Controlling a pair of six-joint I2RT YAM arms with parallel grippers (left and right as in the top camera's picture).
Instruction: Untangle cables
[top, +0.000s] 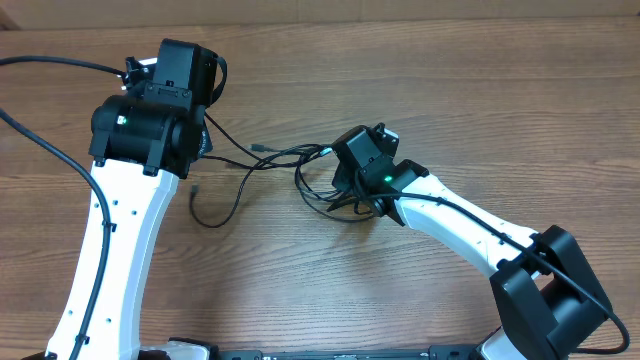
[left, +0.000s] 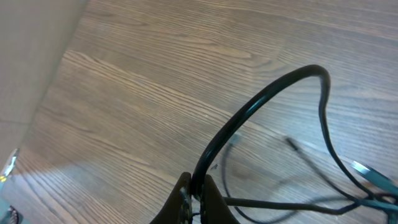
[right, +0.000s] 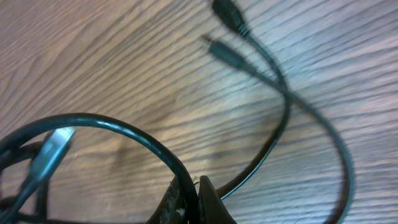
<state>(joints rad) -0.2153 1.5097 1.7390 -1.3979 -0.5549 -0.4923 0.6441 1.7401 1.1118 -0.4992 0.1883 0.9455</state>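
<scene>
Both claws were clamped on the cables (left: 249, 111), the left gripper (left: 198, 196) on one arching strand and the right gripper (right: 194, 198) on one loop, with the tangle lying on the table (top: 450, 100) between the two arms, three plugs (right: 227, 12) near the right claw, and the cord count unclear.

Nothing legible anywhere I look; the cables (top: 298, 154) carry no print that can be read, and the wooden table (top: 450, 80) shows only its grain. The black arm housings (top: 150, 135) bear no lettering that can be made out from above; both wrist views are too close and blurred for any.
</scene>
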